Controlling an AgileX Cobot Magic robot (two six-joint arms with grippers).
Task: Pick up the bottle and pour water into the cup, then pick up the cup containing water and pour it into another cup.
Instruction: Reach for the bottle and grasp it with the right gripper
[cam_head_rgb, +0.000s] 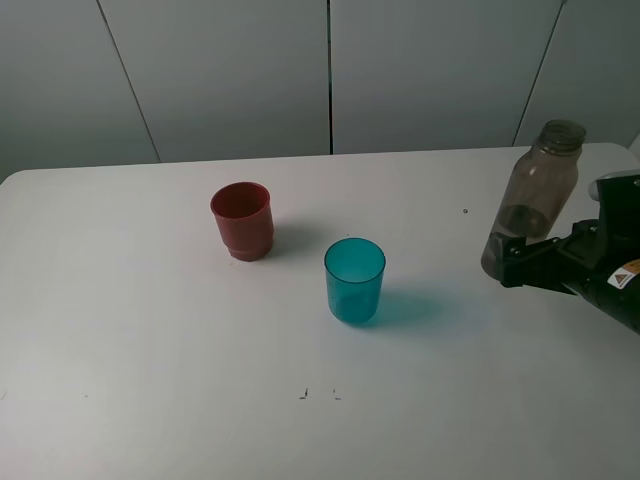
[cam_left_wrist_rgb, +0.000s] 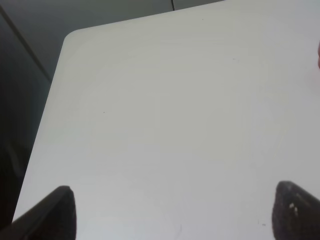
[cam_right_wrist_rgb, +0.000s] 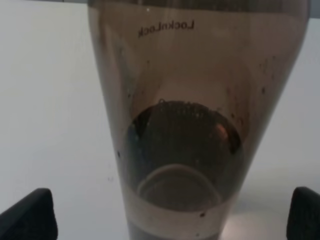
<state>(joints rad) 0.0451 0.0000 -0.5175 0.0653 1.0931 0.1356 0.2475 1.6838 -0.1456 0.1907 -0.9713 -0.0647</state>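
the right gripper (cam_head_rgb: 520, 262) sits at the right edge of the frame, its jaws spread wide on either side of the lower part of the bottle (cam_head_rgb: 540, 185). the right wrist view shows gaps between the fingers (cam_right_wrist_rgb: 25, 215) and the bottle, so it grips nothing. the left gripper (cam_left_wrist_rgb: 175, 215) is spread just as wide, holding nothing over the bare table (cam_head_rgb: 150, 350). the cup (cam_head_rgb: 354, 282) stands at centre frame, with another cup (cam_head_rgb: 242, 220) up and left of it, both well apart from the bottle.
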